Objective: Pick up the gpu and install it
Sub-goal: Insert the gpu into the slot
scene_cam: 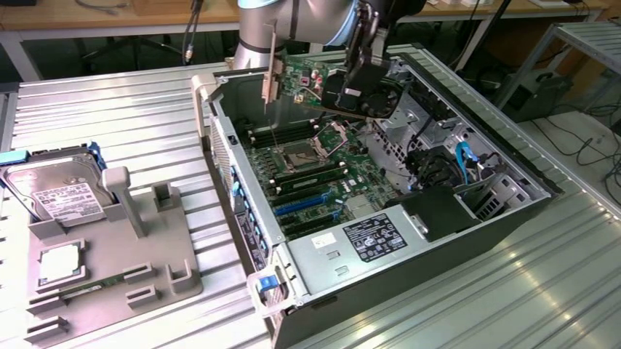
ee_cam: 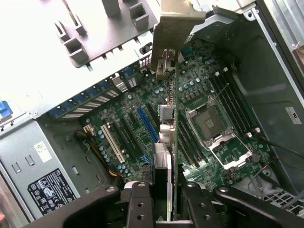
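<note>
- Gpu point(scene_cam: 313, 81) is up in the air over the far end of the open case point(scene_cam: 505, 153), standing on edge, not sitting in any slot.
- Its pale metal bracket point(scene_cam: 270, 73) hangs down at the end toward the exterior view's left, close to the case's far-left wall. The round black fan point(scene_cam: 385, 98) faces the exterior camera.
- From the wrist view the card is edge-on, a thin green line running above the board between the expansion slots and the CPU socket point(ee_cam: 209, 123).
- Tool point(ee_cam: 166, 199) is clamped on the gpu's top edge, one finger point(ee_cam: 137, 204) pressed against each face.
- Below it is the green motherboard point(scene_cam: 310, 171), with the socket's latch frame flipped open and a couple of blue slots point(scene_cam: 301, 207) nearer to the camera.
- Power supply point(scene_cam: 374, 236) with its black label sits at the near end of the case.
- Well off on the exterior view's left there's a grey holder tray point(scene_cam: 170, 280). It has a silver hard drive point(scene_cam: 63, 193) propped at its far end and a green memory stick point(scene_cam: 92, 285) lying near the front.
- Everything sits on a ribbed metal counter point(scene_cam: 126, 109).
</note>
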Motion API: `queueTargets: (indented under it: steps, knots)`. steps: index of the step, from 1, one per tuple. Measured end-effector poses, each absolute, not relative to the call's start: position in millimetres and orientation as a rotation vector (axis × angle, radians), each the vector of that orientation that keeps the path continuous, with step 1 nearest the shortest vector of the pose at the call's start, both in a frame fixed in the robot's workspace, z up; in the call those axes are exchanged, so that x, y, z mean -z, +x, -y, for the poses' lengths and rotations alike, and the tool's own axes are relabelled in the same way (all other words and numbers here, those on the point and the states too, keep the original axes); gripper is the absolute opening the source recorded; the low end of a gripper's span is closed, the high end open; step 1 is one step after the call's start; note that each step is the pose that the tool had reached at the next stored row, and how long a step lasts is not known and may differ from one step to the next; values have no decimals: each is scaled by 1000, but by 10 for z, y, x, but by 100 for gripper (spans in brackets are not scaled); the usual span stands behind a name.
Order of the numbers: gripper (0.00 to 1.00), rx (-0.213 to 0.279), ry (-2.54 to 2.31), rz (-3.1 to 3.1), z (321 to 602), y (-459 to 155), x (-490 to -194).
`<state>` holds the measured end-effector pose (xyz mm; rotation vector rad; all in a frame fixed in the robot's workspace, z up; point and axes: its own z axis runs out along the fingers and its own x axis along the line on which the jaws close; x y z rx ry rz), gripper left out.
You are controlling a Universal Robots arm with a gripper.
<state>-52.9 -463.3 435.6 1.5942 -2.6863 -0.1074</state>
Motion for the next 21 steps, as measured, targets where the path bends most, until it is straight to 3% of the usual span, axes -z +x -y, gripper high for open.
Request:
queueTargets:
  steps: [21]
  knots:
    - [28,104,1871,2492,4633,-529,-4356]
